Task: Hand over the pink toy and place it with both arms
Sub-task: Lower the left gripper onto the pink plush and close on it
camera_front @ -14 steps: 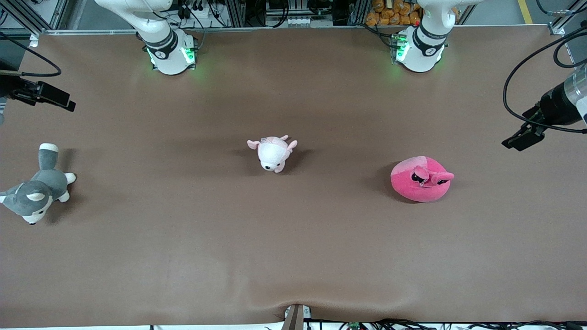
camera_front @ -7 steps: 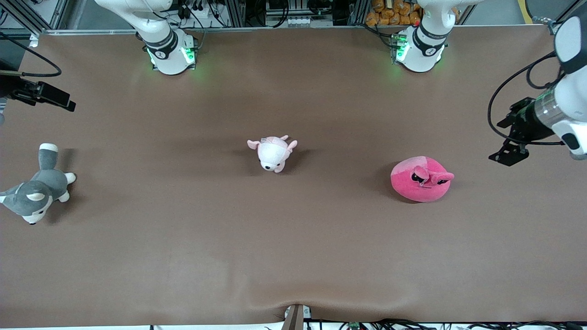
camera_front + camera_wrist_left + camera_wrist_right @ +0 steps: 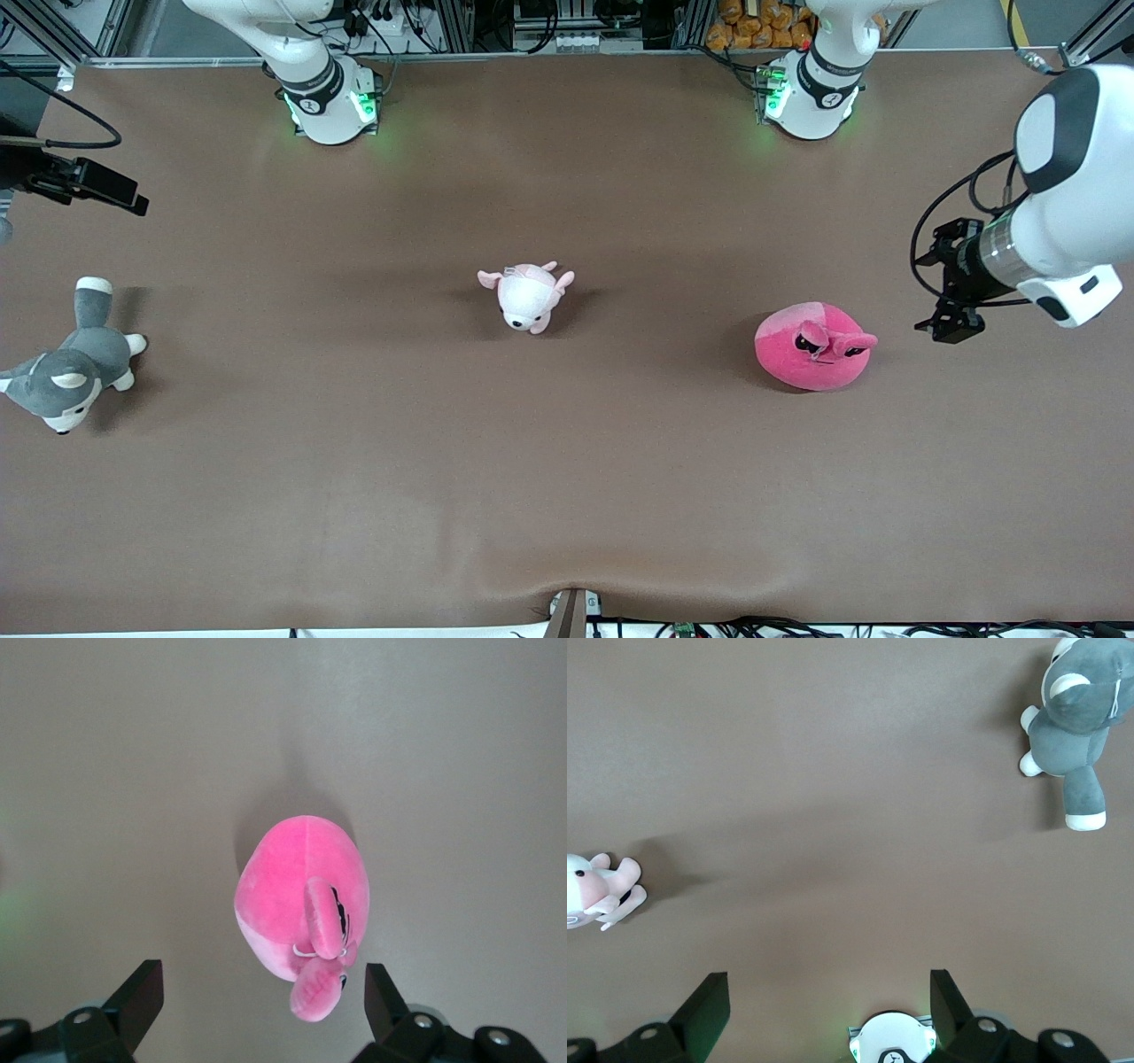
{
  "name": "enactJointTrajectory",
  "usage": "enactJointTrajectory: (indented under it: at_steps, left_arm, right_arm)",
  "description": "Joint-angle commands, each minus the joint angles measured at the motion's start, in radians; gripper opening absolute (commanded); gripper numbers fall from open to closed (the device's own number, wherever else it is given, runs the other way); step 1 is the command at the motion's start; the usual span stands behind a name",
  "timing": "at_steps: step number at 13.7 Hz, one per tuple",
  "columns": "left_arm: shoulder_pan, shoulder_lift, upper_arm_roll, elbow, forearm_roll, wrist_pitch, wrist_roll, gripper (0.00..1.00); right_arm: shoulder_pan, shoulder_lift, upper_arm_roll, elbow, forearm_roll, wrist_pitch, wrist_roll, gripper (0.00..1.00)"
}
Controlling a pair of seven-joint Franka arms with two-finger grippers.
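While the round hot-pink plush toy [image 3: 813,346] lies on the brown surface [image 3: 567,496] at the frame's lower right, the left gripper [image 3: 948,330], fingers apart, is coming down toward it from high above, seemingly nearer than the waiting, open right gripper [image 3: 111,190].

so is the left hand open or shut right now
Open. In the left wrist view the left hand has its two black fingers spread wide apart over the table, the pink toy lying untouched between them.
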Motion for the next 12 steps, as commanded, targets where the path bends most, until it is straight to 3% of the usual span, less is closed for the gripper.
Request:
enactJointTrajectory:
  at_steps: [1, 12]
  left_arm:
    - [-0.006, 0.056, -0.003, 0.002, -0.015, 0.044, -0.111, 1.00]
    - [-0.033, 0.222, -0.003, 0.002, -0.024, 0.150, -0.185, 1.00]
  right_arm:
    - [0.002, 0.008, 0.004, 0.010, -0.005, -0.013, 0.003, 1.00]
    - [0.004, 0.031, 0.004, 0.022, -0.009, -0.011, 0.002, 1.00]
